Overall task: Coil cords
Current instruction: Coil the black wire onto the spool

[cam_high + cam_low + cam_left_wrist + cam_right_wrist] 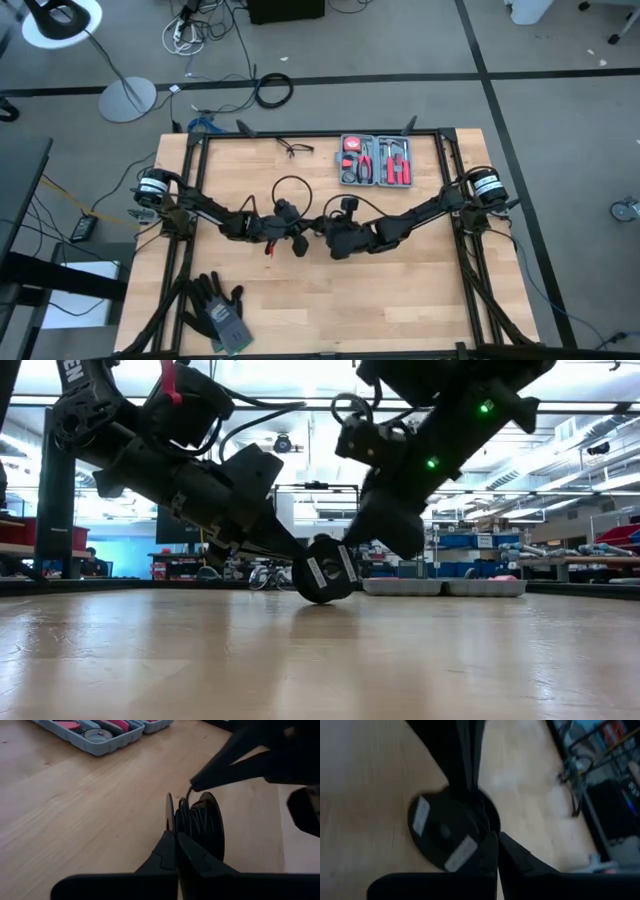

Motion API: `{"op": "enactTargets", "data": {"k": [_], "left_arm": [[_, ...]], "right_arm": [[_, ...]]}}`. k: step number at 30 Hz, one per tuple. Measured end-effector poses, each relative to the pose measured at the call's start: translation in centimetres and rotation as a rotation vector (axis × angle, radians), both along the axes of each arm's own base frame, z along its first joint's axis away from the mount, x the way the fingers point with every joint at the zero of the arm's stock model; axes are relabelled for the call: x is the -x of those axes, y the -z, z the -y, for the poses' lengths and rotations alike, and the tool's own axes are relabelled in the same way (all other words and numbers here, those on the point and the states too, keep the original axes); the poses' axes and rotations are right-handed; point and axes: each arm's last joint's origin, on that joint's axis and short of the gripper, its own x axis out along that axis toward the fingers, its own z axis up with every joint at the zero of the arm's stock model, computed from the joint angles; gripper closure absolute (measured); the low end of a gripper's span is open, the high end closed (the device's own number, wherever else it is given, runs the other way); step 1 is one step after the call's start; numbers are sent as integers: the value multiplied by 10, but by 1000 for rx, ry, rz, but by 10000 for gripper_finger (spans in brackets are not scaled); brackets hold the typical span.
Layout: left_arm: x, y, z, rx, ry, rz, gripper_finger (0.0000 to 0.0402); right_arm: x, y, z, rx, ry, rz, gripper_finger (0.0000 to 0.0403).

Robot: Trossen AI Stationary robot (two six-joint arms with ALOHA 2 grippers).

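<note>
Oddly, the spool (pixel 325 570) bears two pale labels (perhaps printed, unreadable).

place: my robotics lab/workshop, pretty clearly
table: my wooden bench (pixel 400 290)
floor: grey, taped lines, loose cables (pixel 195 30)
background: stocked shelves (pixel 480 545)

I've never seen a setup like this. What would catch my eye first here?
Two dark arms meet over the middle of the wooden table, the left gripper shut on a small black spool wound with thin cord, which stands on edge on the wood, and the right gripper pinching the cord just above it. A grey tool case with red-handled tools lies at the far edge, and dark gloves near the front left corner.
</note>
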Motion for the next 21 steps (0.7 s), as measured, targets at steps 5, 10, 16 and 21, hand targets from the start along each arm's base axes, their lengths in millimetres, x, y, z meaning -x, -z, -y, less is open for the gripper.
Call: {"op": "enactTargets", "data": {"k": [5, 10, 16, 21], "left_arm": [[0, 0, 3, 4, 9, 5, 401], [-1, -2, 4, 22, 12, 31, 401], [-1, -3, 4, 54, 24, 40, 402], [-2, -3, 5, 87, 49, 50, 401]], "right_arm": [[10, 7, 2, -43, 75, -60, 403], [19, 12, -3, -79, 127, -94, 403], [26, 15, -13, -125, 135, -100, 403], [28, 18, -19, -176, 121, -82, 403]]}}
